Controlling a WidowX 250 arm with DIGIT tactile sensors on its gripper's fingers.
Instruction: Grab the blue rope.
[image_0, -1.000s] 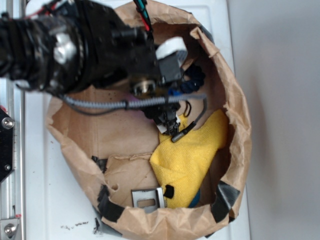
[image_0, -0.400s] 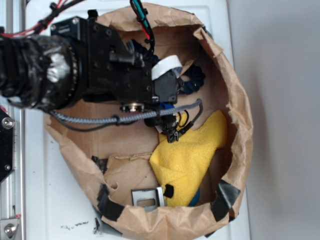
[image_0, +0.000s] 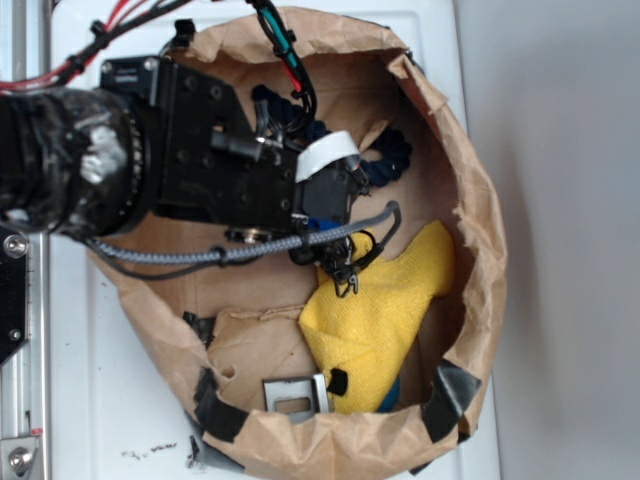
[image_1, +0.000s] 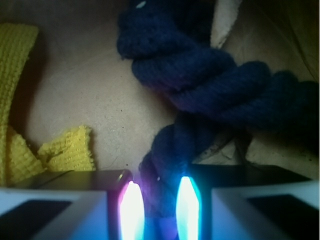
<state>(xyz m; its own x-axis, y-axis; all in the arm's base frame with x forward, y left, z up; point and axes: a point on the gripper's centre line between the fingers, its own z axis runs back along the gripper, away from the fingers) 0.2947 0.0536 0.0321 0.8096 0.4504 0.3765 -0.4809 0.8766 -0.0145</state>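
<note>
The jaws are pinching the blue rope (image_1: 200, 75) between glowing pads (image_1: 131, 210); lifting is remaining.

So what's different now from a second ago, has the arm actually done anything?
The arm has shifted slightly toward the bottom of the picture, with the gripper still at the upper edge of the yellow cloth, on the blue rope. In the wrist view a strand sits between its fingers; whether it is clamped is unclear. The rope, cloth and paper bag have stayed put.
</note>
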